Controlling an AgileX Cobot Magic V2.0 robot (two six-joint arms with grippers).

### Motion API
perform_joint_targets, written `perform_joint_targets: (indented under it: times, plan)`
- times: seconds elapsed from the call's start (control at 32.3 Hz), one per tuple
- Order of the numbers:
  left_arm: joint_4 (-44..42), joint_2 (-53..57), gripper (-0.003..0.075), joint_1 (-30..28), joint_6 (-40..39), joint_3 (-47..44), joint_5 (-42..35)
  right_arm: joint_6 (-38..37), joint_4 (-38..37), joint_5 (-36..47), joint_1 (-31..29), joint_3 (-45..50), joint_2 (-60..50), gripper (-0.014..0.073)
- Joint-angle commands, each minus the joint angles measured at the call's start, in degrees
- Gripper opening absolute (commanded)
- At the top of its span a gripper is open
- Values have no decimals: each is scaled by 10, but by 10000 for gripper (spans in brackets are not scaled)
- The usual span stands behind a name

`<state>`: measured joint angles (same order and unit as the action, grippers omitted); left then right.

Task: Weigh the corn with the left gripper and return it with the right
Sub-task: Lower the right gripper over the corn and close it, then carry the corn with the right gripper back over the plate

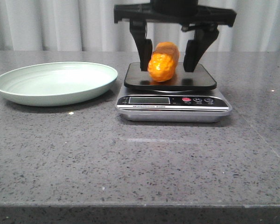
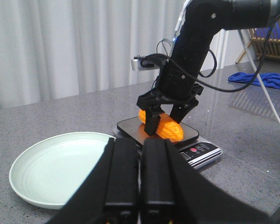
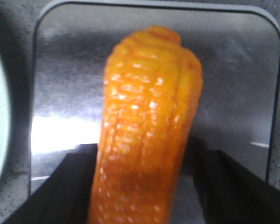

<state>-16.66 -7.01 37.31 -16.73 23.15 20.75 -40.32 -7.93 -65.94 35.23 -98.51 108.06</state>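
corn (image 1: 163, 61) lies on scale (image 1: 173, 95) platform | right gripper (image 1: 168, 58) fingers spread, straddling it, no contact seen | left gripper (image 2: 139, 179) fingers pressed together, holding nothing | green plate (image 1: 18, 91) empty, beside scale

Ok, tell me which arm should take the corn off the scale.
Right. Its claw already straddles the corn on the scale, fingers open on both sides. The left claw is shut and back near the plate.
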Motion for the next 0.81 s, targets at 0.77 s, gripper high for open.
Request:
perform_joint_targets:
  times: [0.77]
  plan:
    - [-3,-8,127,4,0,16,-44,83,13,121,114,-178,73,193]
